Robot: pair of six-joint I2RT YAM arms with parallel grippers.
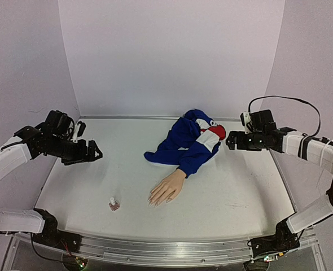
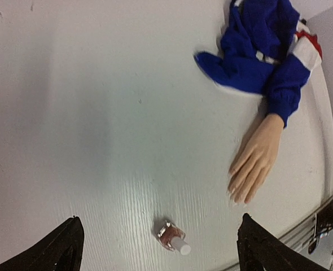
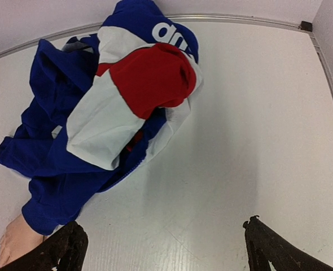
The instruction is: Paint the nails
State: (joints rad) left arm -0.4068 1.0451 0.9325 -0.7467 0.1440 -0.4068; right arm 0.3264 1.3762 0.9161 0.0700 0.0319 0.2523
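- A pale table (image 1: pixel 240 192) carries the whole scene, and nothing on it is in either claw.
- The left gripper (image 1: pixel 94 151) hangs over the table's left side and the right gripper (image 1: pixel 229 141) over its right. Both have their jaws spread wide and hold nothing. Both are well apart from the work.
- A crumpled blue jacket (image 1: pixel 186 141) with white and red panels lies at mid-table. It is soft and would likely bunch or drag if nudged. One sleeve runs toward the near edge.
- The mannequin hand (image 1: pixel 167 189) emerges from that sleeve's cuff and lies flat, apparently palm down, with its fingers pointing to the near-left. It looks stiff and probably light, so a brush stroke may shift it. A steadying hold at the wrist or cuff, away from the fingertips, seems wisest.
- The polish bottle (image 1: pixel 114 204) appears to stand upright near the front edge, to the left of the fingertips and apart from them. It is pinkish with a white cap on. Tiny, smooth and likely glass, it could tip or slip. It probably needs one claw around the body and the other on the cap.
- The nails (image 2: pixel 237 197) sit at the tips of the fingers, too small here to show any polish. They are hard, fixed surfaces that call for a light touch and no gripping.
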